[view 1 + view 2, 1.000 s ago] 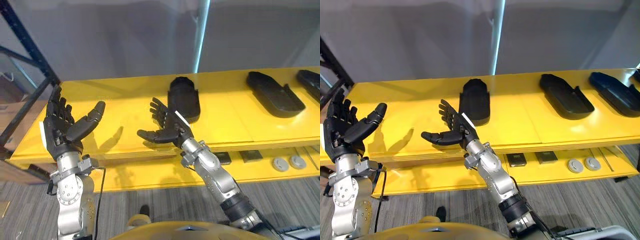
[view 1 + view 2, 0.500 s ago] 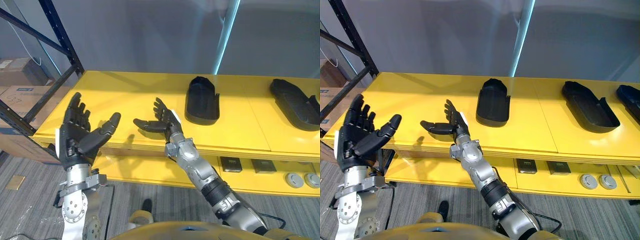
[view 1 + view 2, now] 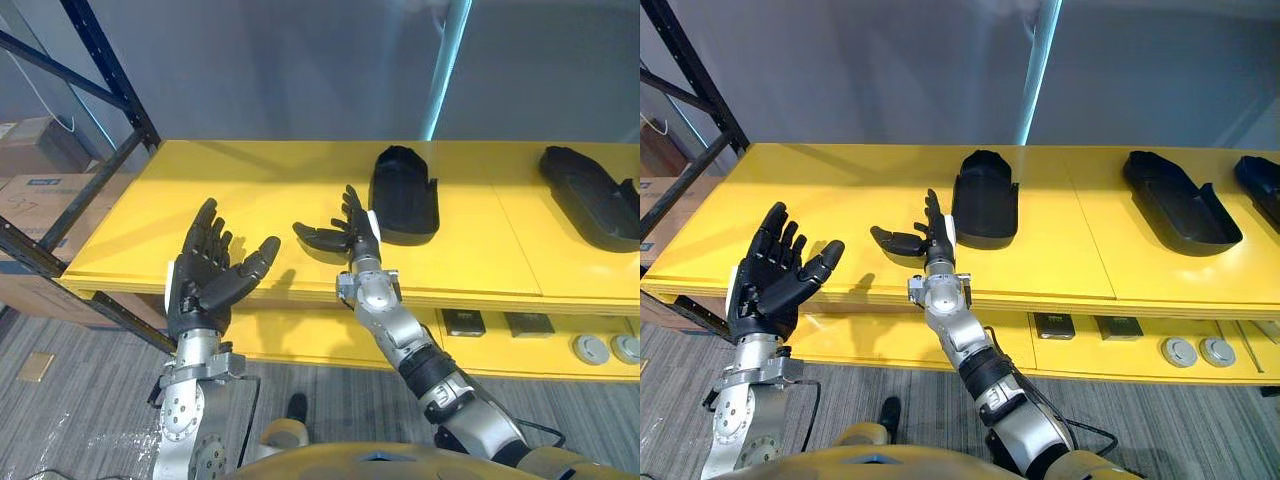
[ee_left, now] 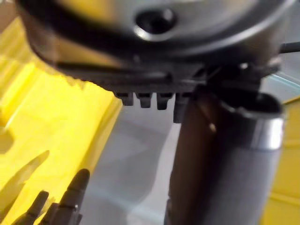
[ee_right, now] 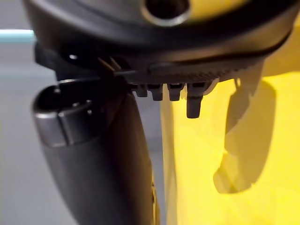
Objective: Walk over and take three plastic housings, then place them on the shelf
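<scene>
Long yellow shelf (image 3: 230,190) carries black plastic housings in a row: nearest housing (image 3: 404,193) mid-shelf, second housing (image 3: 588,195) and third housing (image 3: 1262,182) off to the right. Right arm reaches up over the shelf's front edge. Right hand (image 3: 352,232) is just left of the nearest housing, apart from it, fingers spread wide, empty. Left hand (image 3: 203,285) is raised before the shelf edge, wide open, holding nothing.

Lighting is bright and even. Soft shadows lie on the yellow shelf (image 3: 250,190) beside the fingers of the left hand (image 3: 200,290).
</scene>
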